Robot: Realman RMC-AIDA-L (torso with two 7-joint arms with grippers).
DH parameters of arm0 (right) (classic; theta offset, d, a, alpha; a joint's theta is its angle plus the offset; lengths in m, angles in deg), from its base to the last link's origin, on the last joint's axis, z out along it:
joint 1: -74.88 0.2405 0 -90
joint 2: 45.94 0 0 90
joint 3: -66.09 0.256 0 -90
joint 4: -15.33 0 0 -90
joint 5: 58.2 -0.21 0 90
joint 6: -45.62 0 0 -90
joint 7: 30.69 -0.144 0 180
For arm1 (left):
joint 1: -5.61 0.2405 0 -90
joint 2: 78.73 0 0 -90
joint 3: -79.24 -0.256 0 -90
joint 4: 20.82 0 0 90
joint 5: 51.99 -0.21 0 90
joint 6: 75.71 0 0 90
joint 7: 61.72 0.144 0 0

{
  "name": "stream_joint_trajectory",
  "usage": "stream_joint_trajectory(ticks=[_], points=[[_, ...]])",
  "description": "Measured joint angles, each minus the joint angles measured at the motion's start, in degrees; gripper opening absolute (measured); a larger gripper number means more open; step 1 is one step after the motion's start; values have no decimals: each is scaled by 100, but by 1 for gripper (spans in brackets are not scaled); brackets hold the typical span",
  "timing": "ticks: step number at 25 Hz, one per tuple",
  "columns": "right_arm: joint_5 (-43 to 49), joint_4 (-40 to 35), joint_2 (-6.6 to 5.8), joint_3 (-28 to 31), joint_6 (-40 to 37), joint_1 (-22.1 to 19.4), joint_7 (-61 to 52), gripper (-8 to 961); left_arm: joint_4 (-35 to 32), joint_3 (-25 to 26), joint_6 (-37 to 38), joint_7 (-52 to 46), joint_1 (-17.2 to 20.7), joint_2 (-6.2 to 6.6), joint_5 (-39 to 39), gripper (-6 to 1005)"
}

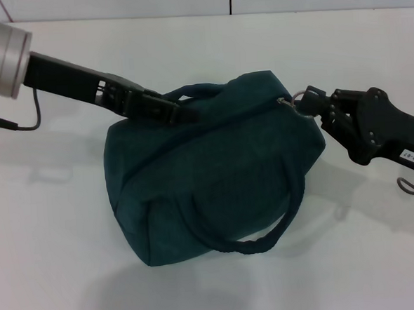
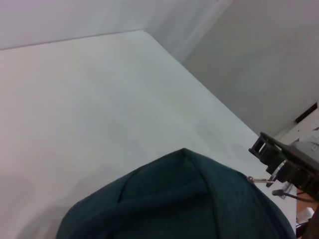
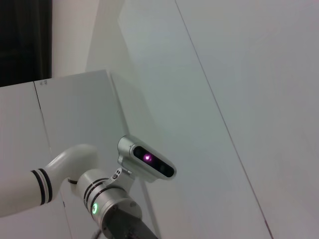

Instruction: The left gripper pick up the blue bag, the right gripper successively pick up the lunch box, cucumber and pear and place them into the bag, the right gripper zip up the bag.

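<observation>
Now bag [image 1: 215, 175] between both pincers.

White table [image 1: 52, 263]; pale wall [image 1: 113, 5] behind, perhaps with a seam.

Small white label [image 1: 410, 158], digits illegible, on the right end effector [image 1: 309, 104]

Matt cloth bag [image 1: 215, 175], smooth matt white table [image 1: 50, 235]
</observation>
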Motion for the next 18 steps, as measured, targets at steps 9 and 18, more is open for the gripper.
stream_joint_trajectory(ticks=[9, 18], points=[[-10, 10, 0, 6, -36, -69, 0, 11, -466, 85, 64, 64, 138, 28, 273, 701], [-20, 27, 0, 24, -36, -69, 0, 10, -502, 111, 200, 338, 277, 58, -330, 891]])
